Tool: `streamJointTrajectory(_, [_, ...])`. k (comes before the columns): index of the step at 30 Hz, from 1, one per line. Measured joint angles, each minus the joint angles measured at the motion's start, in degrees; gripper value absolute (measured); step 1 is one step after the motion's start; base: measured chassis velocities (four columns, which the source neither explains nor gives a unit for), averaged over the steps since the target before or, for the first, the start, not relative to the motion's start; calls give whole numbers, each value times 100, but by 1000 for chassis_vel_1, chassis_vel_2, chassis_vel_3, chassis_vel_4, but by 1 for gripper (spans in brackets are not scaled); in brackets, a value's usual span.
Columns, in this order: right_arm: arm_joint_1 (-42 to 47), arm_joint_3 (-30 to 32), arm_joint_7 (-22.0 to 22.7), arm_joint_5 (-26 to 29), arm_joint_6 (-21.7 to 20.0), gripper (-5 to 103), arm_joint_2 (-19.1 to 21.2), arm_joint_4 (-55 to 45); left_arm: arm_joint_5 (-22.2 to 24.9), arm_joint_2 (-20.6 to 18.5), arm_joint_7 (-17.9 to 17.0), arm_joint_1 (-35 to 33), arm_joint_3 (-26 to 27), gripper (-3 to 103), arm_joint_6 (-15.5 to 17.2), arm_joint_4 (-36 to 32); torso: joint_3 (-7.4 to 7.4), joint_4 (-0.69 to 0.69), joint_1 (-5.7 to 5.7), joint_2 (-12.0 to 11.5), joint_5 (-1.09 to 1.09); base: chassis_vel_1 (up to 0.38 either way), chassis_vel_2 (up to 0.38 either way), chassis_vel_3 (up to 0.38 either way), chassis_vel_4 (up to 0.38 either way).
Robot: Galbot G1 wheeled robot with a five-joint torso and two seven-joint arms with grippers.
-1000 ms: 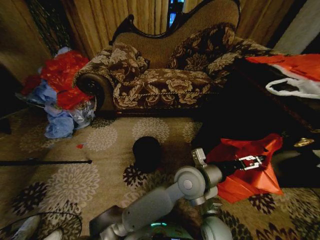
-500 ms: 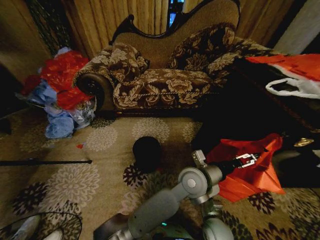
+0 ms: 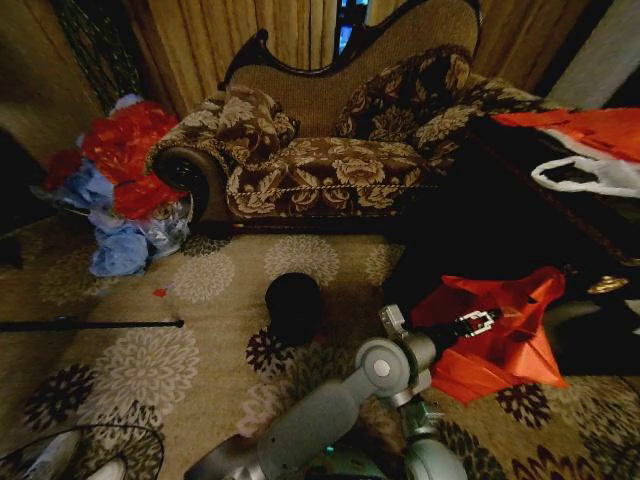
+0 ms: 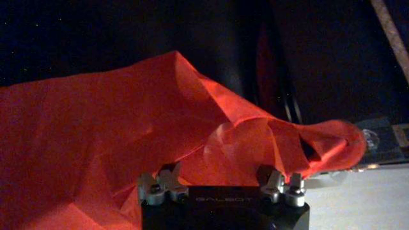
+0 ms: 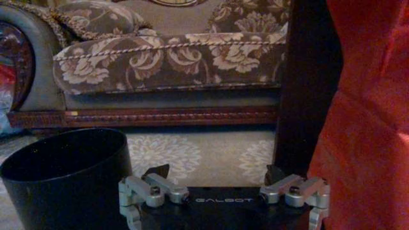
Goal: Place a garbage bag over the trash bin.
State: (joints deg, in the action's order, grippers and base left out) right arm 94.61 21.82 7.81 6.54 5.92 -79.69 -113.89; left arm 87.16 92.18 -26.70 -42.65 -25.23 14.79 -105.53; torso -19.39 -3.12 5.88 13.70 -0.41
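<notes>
The trash bin [image 3: 294,305], small, round and black, stands open on the patterned carpet in front of the sofa. To its right the garbage bag [image 3: 500,345], thin red plastic with pointed corners, lies spread against a dark table. My left arm reaches across to it. The left gripper [image 3: 482,322] rests on the bag's upper part, and in the left wrist view this gripper [image 4: 217,170] is open with a fold of the bag [image 4: 128,120] bulging between its fingers. My right gripper [image 5: 216,171] hangs low and open, holding nothing, between the bin [image 5: 64,167] and the bag [image 5: 367,120].
A floral sofa [image 3: 330,160] fills the back. A heap of red and blue bags [image 3: 125,180] lies at its left end. The dark table [image 3: 480,200] at right carries an orange-red bag [image 3: 590,130] and a white bag [image 3: 590,175]. A black rod [image 3: 90,323] lies on the carpet.
My left gripper has drawn back a little to the left across the bag, and the elbow has shifted with it. The bin has not moved and the bag has hardly moved.
</notes>
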Motion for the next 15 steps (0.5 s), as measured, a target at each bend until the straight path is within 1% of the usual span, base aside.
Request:
streamJointTrajectory(3, [-7,-30,-1,-26,0,100,-3,12,-19,-1,35,4,-10,79,8,-6,0,0,0,0,0,0,0,0,0])
streamJointTrajectory(4, [-11,-38,-1,-39,0,100,-4,23,-26,-1,59,10,-13,77,11,-6,0,0,0,0,0,0,0,0,0])
streamJointTrajectory(5, [-14,-41,-1,-50,2,100,-4,29,-38,-2,87,16,-14,78,13,1,0,0,0,0,0,0,0,0,0])
streamJointTrajectory(9, [-17,-34,-1,-63,3,100,-4,37,-69,-3,158,41,-19,79,17,23,0,0,0,0,0,0,0,0,0])
streamJointTrajectory(15, [-29,-17,1,-79,6,100,0,68,-85,-3,161,11,-28,79,36,-123,0,0,0,0,0,0,0,0,0])
